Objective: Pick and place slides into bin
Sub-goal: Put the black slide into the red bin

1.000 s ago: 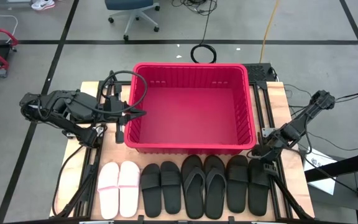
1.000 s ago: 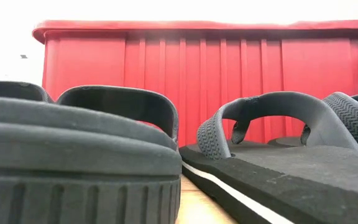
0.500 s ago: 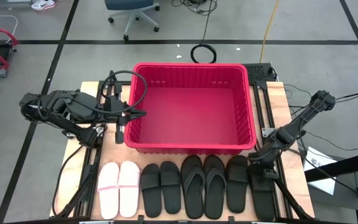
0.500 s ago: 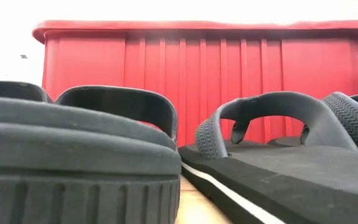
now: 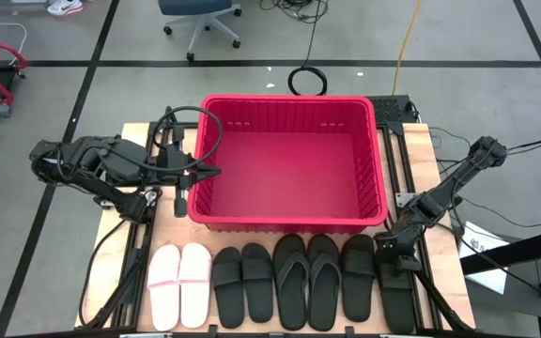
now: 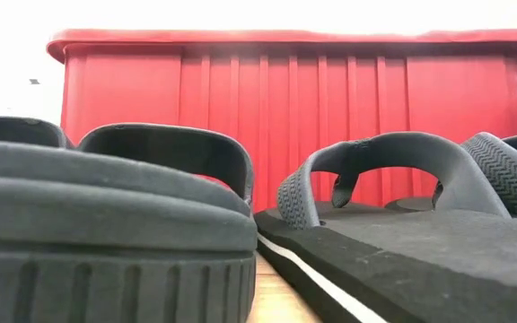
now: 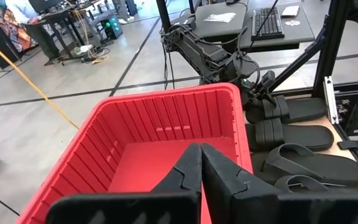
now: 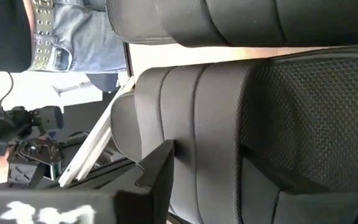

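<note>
The red bin (image 5: 289,221) stands mid-table, with nothing in it. Eight slides lie in a row on their soles along the near edge: a pale pink pair (image 5: 180,284), a black wide-strap pair (image 5: 242,282), a black thong pair (image 5: 308,282) and a second black wide-strap pair (image 5: 374,280). My right gripper (image 5: 394,252) is low over the rightmost black slide (image 5: 394,286). It is open, with its fingers on either side of that slide's strap (image 8: 197,106). My left gripper (image 5: 182,199) is shut and empty beside the bin's left wall (image 7: 104,162). My right gripper comes down at a slant from the table's right side over the rightmost black slide. One finger (image 8: 160,168) stands on each side of the wide strap (image 8: 194,149). The slide lies flat on the table. I cannot tell whether the fingers touch it.
The bin's near wall (image 6: 294,117) rises just behind the row of slides. Bare wood shows left and right of the bin (image 5: 421,150). A person stands beyond the table in the right wrist view (image 8: 55,37). Cables run along the table's left side (image 5: 111,263).
My right gripper has moved a little toward the table's near edge, over the rightmost black slide. That slide has slid a little toward the near edge. The left arm has kept still.
</note>
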